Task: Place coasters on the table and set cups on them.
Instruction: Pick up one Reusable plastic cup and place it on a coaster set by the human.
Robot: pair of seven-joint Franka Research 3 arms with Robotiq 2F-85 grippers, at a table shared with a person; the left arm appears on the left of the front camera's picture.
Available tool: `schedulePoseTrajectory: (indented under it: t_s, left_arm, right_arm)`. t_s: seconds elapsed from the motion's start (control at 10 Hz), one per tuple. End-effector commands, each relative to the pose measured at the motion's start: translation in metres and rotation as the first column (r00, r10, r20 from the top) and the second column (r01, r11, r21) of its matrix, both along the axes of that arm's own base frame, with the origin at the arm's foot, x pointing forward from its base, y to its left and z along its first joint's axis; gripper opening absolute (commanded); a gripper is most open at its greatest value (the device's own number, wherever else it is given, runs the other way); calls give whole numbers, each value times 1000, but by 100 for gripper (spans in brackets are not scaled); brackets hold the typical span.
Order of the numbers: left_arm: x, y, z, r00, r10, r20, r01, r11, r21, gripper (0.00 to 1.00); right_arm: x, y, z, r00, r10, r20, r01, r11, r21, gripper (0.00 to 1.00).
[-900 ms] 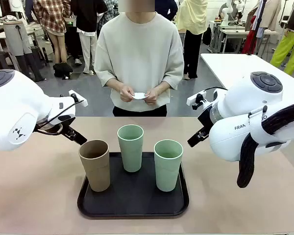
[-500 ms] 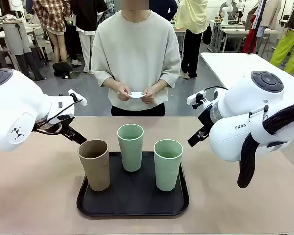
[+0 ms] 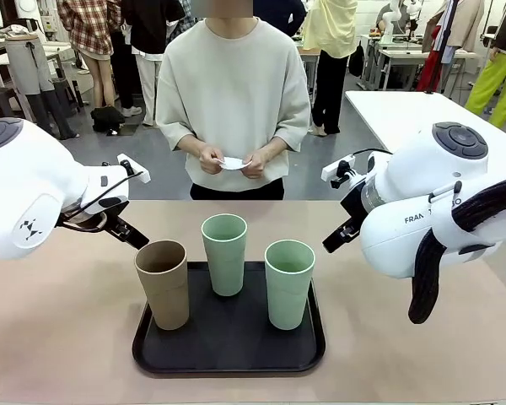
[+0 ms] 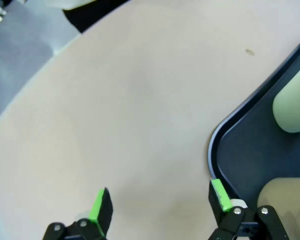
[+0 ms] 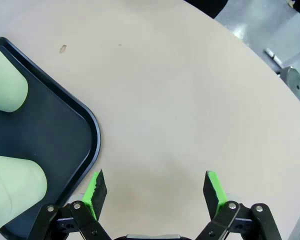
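While the left gripper point(image 4: 157, 202) and right gripper point(image 5: 152, 192) gape empty above the beige matte tabletop point(image 3: 59, 337), brown and pale green tapered tumblers point(image 3: 224, 253) stand on a black rounded tray point(image 3: 236, 337); the person's hands point(image 3: 211, 159) half-hide thin white coasters point(image 3: 234, 164), number unclear.

Behind person's fingers point(image 3: 212, 158), coasters point(image 3: 234, 163) mostly hidden, qty unclear; brown cup point(image 4: 290, 197) cropped btm-R.
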State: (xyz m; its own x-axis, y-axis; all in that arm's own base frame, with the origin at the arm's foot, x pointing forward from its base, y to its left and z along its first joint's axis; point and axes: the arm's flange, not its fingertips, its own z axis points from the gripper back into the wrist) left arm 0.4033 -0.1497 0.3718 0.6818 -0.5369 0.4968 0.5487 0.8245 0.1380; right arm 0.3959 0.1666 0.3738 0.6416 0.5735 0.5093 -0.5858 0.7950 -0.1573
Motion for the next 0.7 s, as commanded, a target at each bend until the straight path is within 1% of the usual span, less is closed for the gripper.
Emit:
schedulePoseTrajectory:
  t_s: [0.0, 0.2, 0.3, 0.4, 0.5, 0.6]
  left_arm:
    - [0, 0, 0, 1000, 0, 0, 0, 1000, 0, 100]
    - [0, 0, 0, 1000, 0, 0, 0, 1000, 0, 100]
    - [6, 28, 20, 995, 96, 14, -96, 993, 66, 100]
    - [-10, 44, 49, 992, 125, 27, -127, 987, 99, 100]
    - [-25, 58, 82, 992, 126, 16, -127, 984, 124, 100]
    - [-45, 67, 113, 994, 109, -12, -107, 987, 119, 100]
  right_arm:
    - [0, 0, 0, 1000, 0, 0, 0, 1000, 0, 100]
    - [0, 0, 0, 1000, 0, 0, 0, 1000, 0, 100]
    - [-3, -4, 17, 996, -72, -43, 69, 995, -74, 100]
    - [-18, -6, 41, 996, -69, -48, 63, 992, -111, 100]
    - [-33, -12, 68, 994, -82, -74, 71, 987, -143, 100]
    - [-52, -17, 92, 992, -94, -79, 80, 983, -167, 100]
